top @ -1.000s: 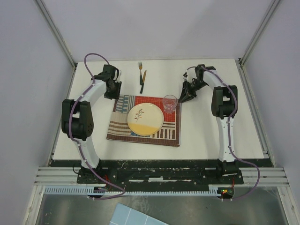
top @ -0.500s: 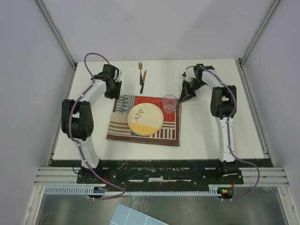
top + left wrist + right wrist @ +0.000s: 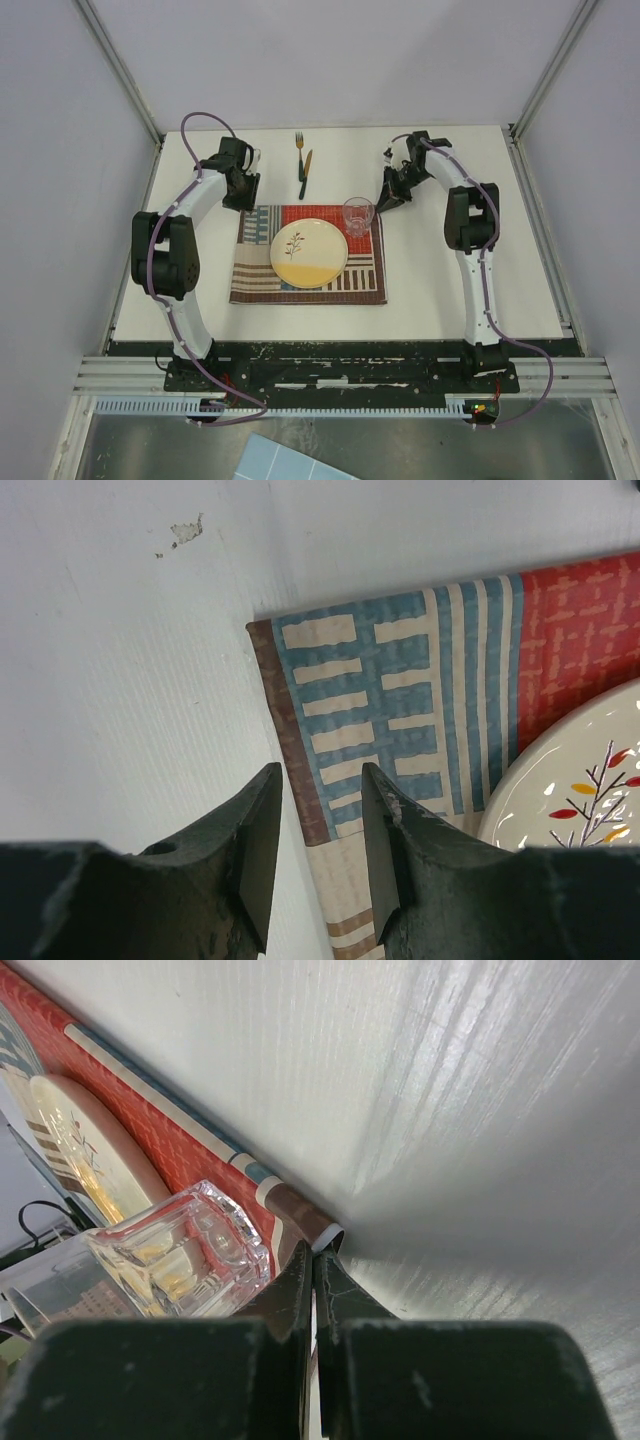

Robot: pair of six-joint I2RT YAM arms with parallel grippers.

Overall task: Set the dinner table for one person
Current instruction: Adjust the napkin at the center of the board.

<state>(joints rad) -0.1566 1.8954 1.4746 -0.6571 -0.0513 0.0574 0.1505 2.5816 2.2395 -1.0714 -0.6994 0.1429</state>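
The mat is limp cloth: grip corners only. Right gripper pinches its far-right corner, beside the fragile glass. Left gripper is spread over its far-left corner.

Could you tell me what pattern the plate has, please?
Plate: cream, leafy twig in red and yellow; best in left wrist view.

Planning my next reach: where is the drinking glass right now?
In the top view, the glass stands on the far right corner of the placemat, just right of the plate.
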